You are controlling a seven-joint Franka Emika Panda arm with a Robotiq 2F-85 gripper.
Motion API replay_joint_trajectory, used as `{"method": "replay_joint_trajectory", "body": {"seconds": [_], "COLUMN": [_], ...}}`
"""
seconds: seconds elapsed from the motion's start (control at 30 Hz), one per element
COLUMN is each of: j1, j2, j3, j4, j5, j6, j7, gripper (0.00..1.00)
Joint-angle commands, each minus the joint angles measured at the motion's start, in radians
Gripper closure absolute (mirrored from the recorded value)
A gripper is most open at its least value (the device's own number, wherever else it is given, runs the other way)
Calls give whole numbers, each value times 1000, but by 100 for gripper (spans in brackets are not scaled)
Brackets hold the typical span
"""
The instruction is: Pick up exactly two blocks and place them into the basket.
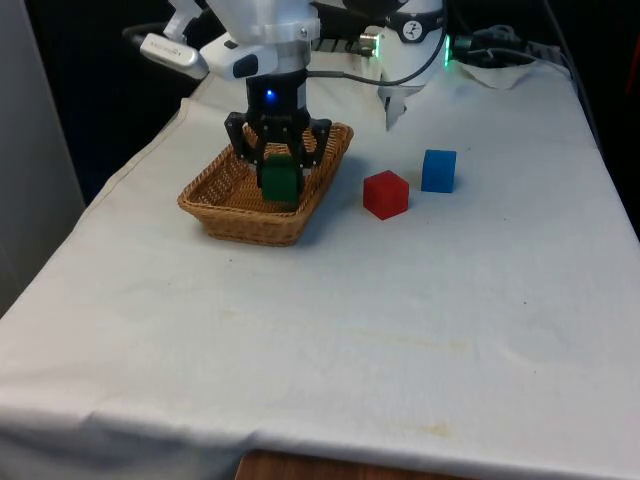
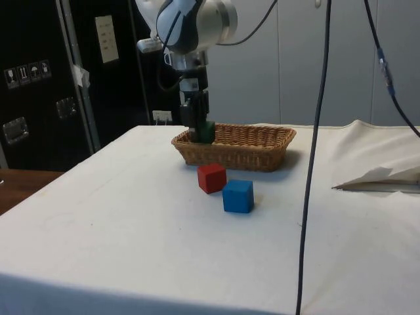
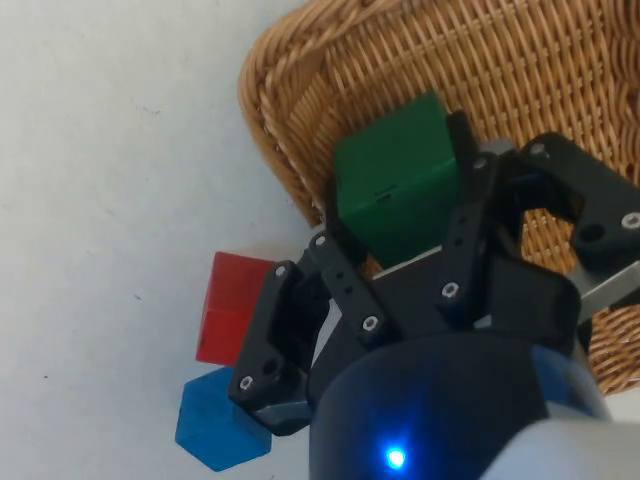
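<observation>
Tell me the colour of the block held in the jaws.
Green cube-shaped block, clearest in the wrist view.

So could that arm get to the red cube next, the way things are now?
Probably yes, once free: the tool is shut on a green cube over the basket, and the red cube sits in the open beside a blue cube.
</observation>
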Motion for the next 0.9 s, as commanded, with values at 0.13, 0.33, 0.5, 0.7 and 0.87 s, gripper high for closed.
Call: {"method": "replay_joint_trajectory", "body": {"seconds": [0.13,0.33,0.5,0.7,0.87], "j1": [-1,0,-2,13,31], "j2": [3,2,4,-30,-85], "j3": [1,-1,1,-14,-20], "j4": [1,0,1,-11,-43], "j5": [1,0,2,-15,-41], "j6": [2,0,2,-14,-30], "j7": [-2,0,-3,8,33], "gripper": [64,3,0,0,0]}}
